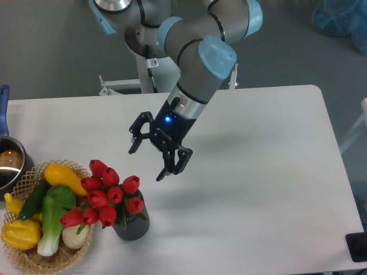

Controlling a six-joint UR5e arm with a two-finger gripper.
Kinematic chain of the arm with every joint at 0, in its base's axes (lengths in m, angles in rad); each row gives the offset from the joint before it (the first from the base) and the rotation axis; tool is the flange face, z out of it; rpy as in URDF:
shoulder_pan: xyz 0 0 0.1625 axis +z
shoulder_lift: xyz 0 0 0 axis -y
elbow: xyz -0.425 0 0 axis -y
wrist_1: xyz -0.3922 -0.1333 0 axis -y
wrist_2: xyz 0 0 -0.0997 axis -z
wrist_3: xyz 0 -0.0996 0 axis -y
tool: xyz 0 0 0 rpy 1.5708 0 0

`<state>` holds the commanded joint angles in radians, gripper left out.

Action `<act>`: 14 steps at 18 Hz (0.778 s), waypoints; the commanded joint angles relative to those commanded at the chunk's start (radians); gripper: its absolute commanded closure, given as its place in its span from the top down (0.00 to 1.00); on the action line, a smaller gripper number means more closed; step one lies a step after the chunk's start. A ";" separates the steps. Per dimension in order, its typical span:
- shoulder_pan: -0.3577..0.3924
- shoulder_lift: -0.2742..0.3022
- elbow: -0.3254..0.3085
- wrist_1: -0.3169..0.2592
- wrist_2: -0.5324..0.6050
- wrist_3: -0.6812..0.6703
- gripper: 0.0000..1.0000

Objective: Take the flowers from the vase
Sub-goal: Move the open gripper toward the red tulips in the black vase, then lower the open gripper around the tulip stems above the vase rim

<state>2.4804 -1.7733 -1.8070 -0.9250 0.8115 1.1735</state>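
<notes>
The arm reaches in from the top of the view and tilts down toward the lower left, with the gripper point(147, 162) hanging above the white table point(258, 172). Its two black fingers point(175, 164) are spread wide apart and hold nothing; both point toward the lower left, with only bare table showing between them. A small blue light glows on the wrist just above the fingers.

The flowers point(106, 197), a bunch of red tulip buds with a few green leaves, lie below and to the left of the fingers, near but clearly apart from them. No fingertip touches a bud. The stems go down into the vase point(133, 225), a short dark ribbed cylinder that stands upright on the table directly below the left finger and somewhat lower in the view. The blooms lean out over the vase's left side.

Further left of the fingers, just beside the vase, sits a woven wicker basket point(23, 260) filled with vegetables: a yellow squash point(64, 176), a dark green cucumber point(34, 201), a pale bok choy point(53, 220) and a yellow pepper point(20, 234). Some tulip buds overlap the basket's rim. At the far left edge a metal pot point(8, 166) with a blue handle is partly cut off.
</notes>
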 joint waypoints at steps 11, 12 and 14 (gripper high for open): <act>-0.054 -0.075 0.041 0.121 -0.038 -0.218 1.00; -0.054 -0.081 0.044 0.121 -0.038 -0.219 1.00; -0.055 -0.089 0.048 0.121 -0.038 -0.219 1.00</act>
<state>2.4252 -1.8622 -1.7595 -0.8038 0.7731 0.9541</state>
